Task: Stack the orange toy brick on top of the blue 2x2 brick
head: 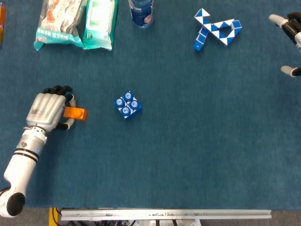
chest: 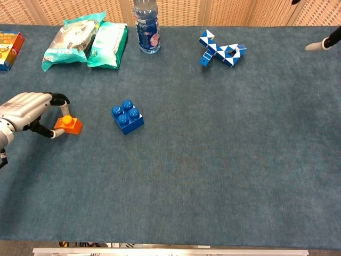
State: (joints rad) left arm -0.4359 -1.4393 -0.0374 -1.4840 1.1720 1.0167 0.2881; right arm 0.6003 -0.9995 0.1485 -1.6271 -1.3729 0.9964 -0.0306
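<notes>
Blue tabletop [head: 188,155]; my left hand [head: 47,110] fingers pinching orange brick [head: 75,113]; lift clear, carry toward blue 2x2 brick [head: 127,105] beyond fingertips, align studs squarely

From my remote station I can read no text anywhere on the bench. The water bottle [chest: 146,25] carries a blue label with a pink patch, its print too small to make out. The snack packet [chest: 72,38] and the green wipes pack [chest: 108,36] show printed designs, but no words resolve. The box at the far left edge [chest: 9,42] bears coloured printing that stays illegible in both my views.
</notes>
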